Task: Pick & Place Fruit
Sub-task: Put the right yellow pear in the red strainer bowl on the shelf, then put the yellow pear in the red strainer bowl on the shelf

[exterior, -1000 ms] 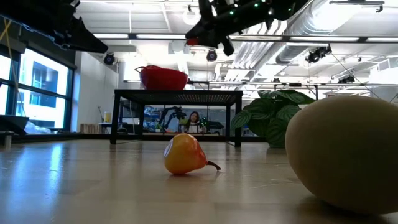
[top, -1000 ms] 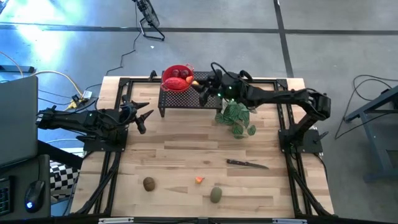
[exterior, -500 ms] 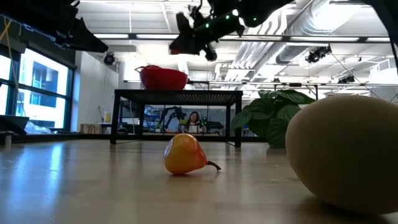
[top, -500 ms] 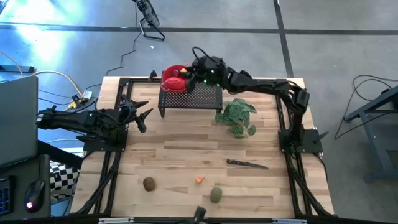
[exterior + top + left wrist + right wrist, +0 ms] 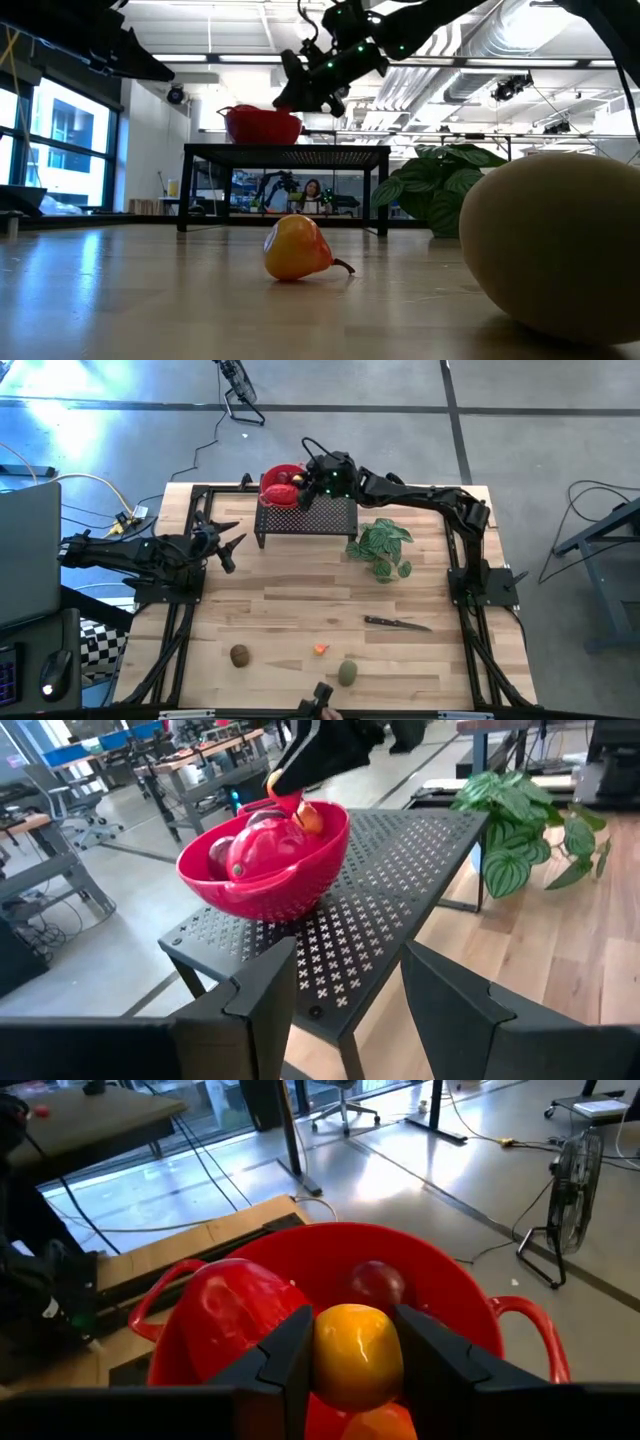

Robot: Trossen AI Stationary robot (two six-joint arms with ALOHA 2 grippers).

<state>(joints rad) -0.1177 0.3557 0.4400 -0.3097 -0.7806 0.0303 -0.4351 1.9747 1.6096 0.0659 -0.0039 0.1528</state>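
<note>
Right wrist view: right gripper (image 5: 350, 1350) pinching orange fruit (image 5: 358, 1348) over red bowl (image 5: 455, 1295), place step; next, open jaws to drop it in.

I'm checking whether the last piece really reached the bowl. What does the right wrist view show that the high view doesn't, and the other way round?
The right wrist view shows more clearly the small orange fruit pinched in the right gripper just above the red bowl's hollow, not yet released, with a dark-red round fruit behind it.

Only the high view shows the brown fruit, another orange piece, the olive-green fruit, the knife, the plant and the waiting left gripper.

Both show the bowl holding red fruit.
</note>
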